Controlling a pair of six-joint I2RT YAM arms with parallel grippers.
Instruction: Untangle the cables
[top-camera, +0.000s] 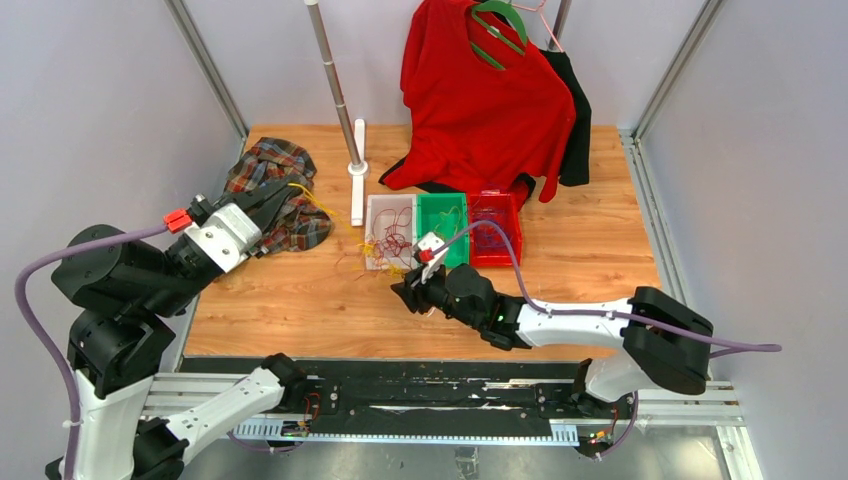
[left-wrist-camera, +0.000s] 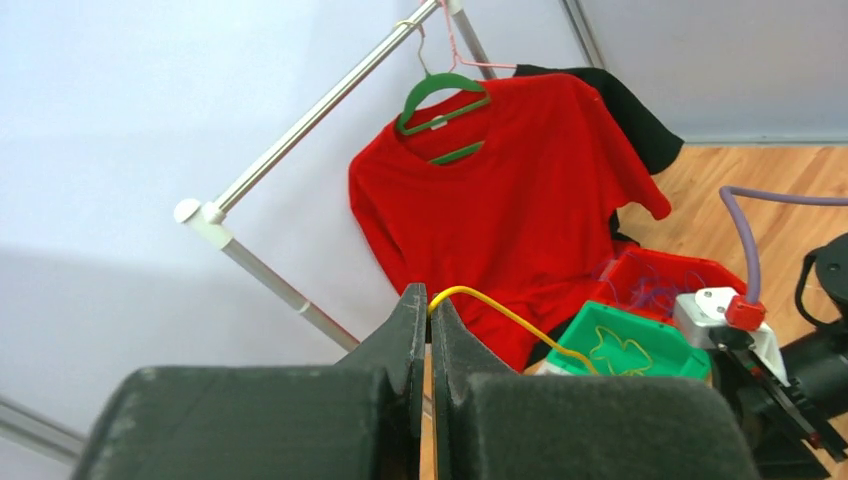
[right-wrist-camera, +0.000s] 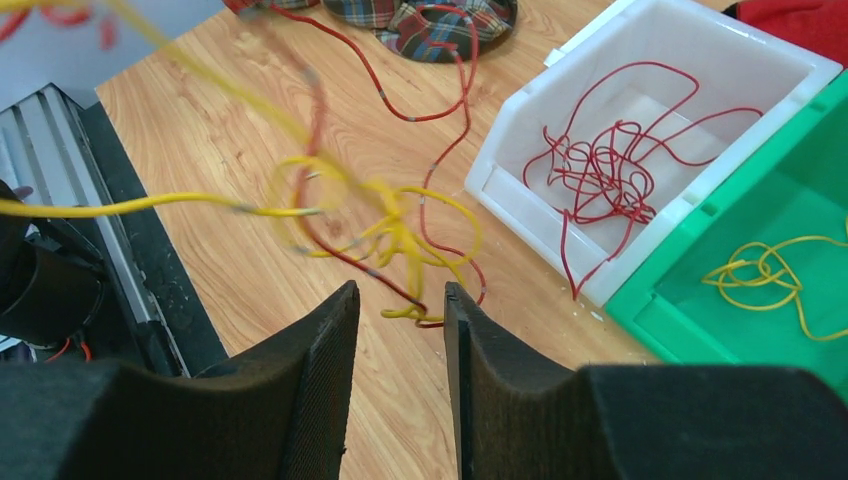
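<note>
L gripper (left-wrist-camera: 428, 312) raised at far left over plaid cloth (top-camera: 285, 190), fingers pressed together, pinching yellow cable (left-wrist-camera: 505, 312). Cable runs right to cable clump (right-wrist-camera: 395, 235): yellow + dark red, hanging in air near white bin (right-wrist-camera: 520, 215). R gripper (right-wrist-camera: 400, 300) pointing sideways at clump, jaws spread, nothing between. White bin holds red cables (right-wrist-camera: 610, 165). Green bin (right-wrist-camera: 660, 300) next right holds yellow cables (right-wrist-camera: 765, 280). Red bin (top-camera: 497, 255) rightmost, purple strands (top-camera: 495, 215) inside, detail unclear.
</note>
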